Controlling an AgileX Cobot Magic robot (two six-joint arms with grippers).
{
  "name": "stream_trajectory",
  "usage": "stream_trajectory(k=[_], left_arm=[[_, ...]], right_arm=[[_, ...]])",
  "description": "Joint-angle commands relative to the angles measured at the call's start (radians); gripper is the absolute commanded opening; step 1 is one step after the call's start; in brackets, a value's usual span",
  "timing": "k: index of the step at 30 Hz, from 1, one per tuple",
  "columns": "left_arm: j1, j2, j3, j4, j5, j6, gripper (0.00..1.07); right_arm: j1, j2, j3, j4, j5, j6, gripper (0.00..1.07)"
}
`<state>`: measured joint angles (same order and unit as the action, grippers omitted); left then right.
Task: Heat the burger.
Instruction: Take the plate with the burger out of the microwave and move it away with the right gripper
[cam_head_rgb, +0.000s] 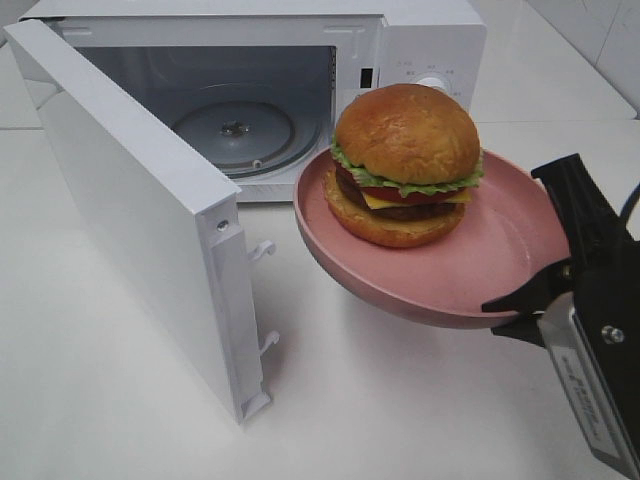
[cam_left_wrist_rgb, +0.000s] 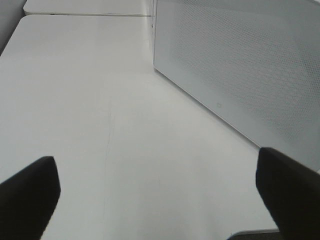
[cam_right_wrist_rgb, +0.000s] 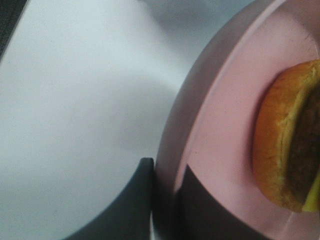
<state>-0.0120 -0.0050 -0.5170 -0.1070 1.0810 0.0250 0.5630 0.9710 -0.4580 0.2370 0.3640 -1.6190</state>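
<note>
The burger, golden bun over lettuce, tomato, cheese and patty, rests on a pink plate held in the air just in front of the open microwave. My right gripper is shut on the plate's near right rim, one finger above and one below. The right wrist view shows the rim of the plate clamped between the fingers, with the burger beside them. My left gripper is open over bare table next to the microwave's perforated side panel; it is out of the exterior view.
The microwave door swings wide open to the left, its latch hooks facing the plate. The glass turntable lies inside the cavity. The control panel with a knob is at the right. White table lies below.
</note>
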Motion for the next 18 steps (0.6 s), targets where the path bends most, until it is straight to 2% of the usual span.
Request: stream_trajectory(k=[1,10,15,18], left_arm=[[0.002,-0.005,0.001,-0.002,-0.011,-0.001,1.0],[0.002,-0.005,0.001,-0.002,-0.011,-0.001,1.0],[0.002,-0.005,0.001,-0.002,-0.011,-0.001,1.0],[0.002,-0.005,0.001,-0.002,-0.011,-0.001,1.0]], right_arm=[[-0.003,-0.09,0.021,-0.05,-0.025,0.073,0.0],[-0.003,-0.2,0.025,-0.19,0.085,0.199,0.0],[-0.003,-0.253,0.025,-0.293,0.14,0.316,0.01],[-0.003,-0.278,0.025,-0.398,0.181,0.431,0.01]])
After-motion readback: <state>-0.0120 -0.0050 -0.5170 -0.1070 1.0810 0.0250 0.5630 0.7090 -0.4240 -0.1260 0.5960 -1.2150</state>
